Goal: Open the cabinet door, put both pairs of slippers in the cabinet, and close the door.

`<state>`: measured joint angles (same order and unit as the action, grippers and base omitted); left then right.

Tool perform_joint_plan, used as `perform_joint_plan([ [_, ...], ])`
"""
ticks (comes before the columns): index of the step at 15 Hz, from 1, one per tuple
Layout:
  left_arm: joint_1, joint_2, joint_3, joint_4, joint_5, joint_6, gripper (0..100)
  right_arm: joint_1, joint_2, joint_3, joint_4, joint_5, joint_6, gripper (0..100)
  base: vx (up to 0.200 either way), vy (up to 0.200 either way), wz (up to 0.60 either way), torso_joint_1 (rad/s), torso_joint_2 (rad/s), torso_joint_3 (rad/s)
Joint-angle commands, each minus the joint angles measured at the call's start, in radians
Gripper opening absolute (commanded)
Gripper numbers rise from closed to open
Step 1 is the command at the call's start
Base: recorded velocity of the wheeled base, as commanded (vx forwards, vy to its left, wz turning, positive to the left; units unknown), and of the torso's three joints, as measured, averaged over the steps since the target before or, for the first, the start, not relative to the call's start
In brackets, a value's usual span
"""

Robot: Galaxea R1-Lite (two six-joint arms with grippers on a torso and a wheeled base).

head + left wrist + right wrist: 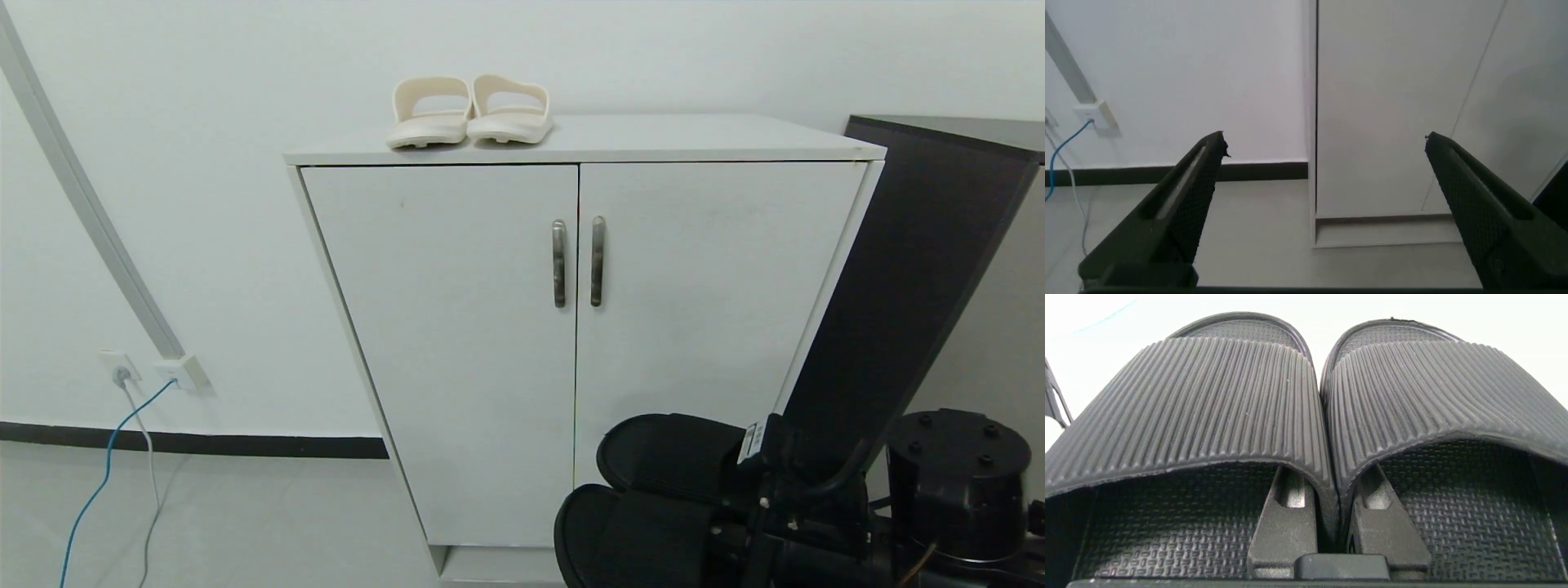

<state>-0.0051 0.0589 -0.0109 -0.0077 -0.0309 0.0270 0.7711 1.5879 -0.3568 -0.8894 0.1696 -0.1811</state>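
The white cabinet stands against the wall with both doors shut; two metal handles meet at its middle. A pair of beige slippers rests on its top, left of centre. The pair of black slippers hangs low in front of the right door, held by my right gripper, whose fingers sit under the straps and pinch the inner walls together. My left gripper is open and holds nothing, facing the cabinet's lower left corner.
A dark panel leans beside the cabinet's right side. Wall sockets with a blue and a grey cable sit low on the left wall, under a slanted conduit. Bare floor lies left of the cabinet.
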Motion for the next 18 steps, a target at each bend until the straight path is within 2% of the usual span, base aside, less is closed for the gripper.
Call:
perform_joint_plan([
  [1,0.001,0.090,-0.104,-0.006,0.000,-0.052,100,0.001,0.014,-0.001,-0.003,0.002,0.000,0,0.000,0.000,0.00,0.000,0.00,0.000],
  [2,0.001,0.139,-0.138,-0.006,-0.009,-0.061,100,0.001,0.018,-0.001,-0.010,0.001,0.000,0,0.000,0.000,0.00,0.000,0.00,0.000],
  [3,-0.001,0.226,-0.158,-0.014,-0.067,-0.059,100,0.001,0.027,0.001,-0.016,0.001,-0.001,0,0.000,0.000,0.00,0.000,0.00,0.000],
  [4,-0.001,0.334,-0.181,-0.052,-0.176,-0.061,100,0.001,0.030,0.006,-0.026,-0.001,0.000,0,0.000,0.000,0.00,0.000,0.00,0.000],
  [5,-0.001,0.424,-0.195,-0.097,-0.245,-0.062,100,0.001,0.034,0.006,-0.031,-0.002,-0.001,0,0.000,0.000,0.00,0.000,0.00,0.000],
  [6,-0.001,0.516,-0.205,-0.160,-0.293,-0.062,100,0.001,0.034,0.007,-0.031,-0.002,0.000,0,0.000,0.000,0.00,0.000,0.00,0.000],
  [8,-0.015,0.693,-0.218,-0.331,-0.339,-0.062,100,0.001,0.032,0.010,-0.031,-0.001,0.002,0,0.000,0.000,0.00,0.000,0.00,0.000],
  [9,-0.050,0.783,-0.221,-0.446,-0.354,-0.070,100,0.001,0.032,0.012,-0.031,-0.001,0.002,0,0.000,0.000,0.00,0.000,0.00,0.000],
  [11,-0.122,0.917,-0.245,-0.594,-0.353,-0.076,100,0.001,0.032,0.013,-0.031,-0.001,-0.001,0,0.000,0.000,0.00,0.000,0.00,0.000],
  [12,-0.164,0.964,-0.273,-0.634,-0.353,-0.101,100,0.001,0.032,0.015,-0.031,-0.001,-0.003,0,0.000,0.000,0.00,0.000,0.00,0.000],
  [13,-0.184,0.983,-0.290,-0.641,-0.353,-0.118,100,0.001,0.032,0.015,-0.031,-0.001,-0.001,0,0.000,0.000,0.00,0.000,0.00,0.000],
  [14,-0.237,1.023,-0.348,-0.641,-0.353,-0.162,100,0.001,0.032,0.015,-0.031,-0.001,-0.001,0,0.000,0.000,0.00,0.000,0.00,0.000],
  [15,-0.268,1.049,-0.383,-0.643,-0.353,-0.183,100,0.001,0.032,0.013,-0.031,-0.002,-0.001,0,0.000,0.000,0.00,0.000,0.00,0.000],
  [18,-0.346,1.145,-0.483,-0.647,-0.351,-0.193,100,0.001,0.034,0.013,-0.031,-0.004,-0.001,0,0.000,0.000,0.00,0.000,0.00,0.000],
])
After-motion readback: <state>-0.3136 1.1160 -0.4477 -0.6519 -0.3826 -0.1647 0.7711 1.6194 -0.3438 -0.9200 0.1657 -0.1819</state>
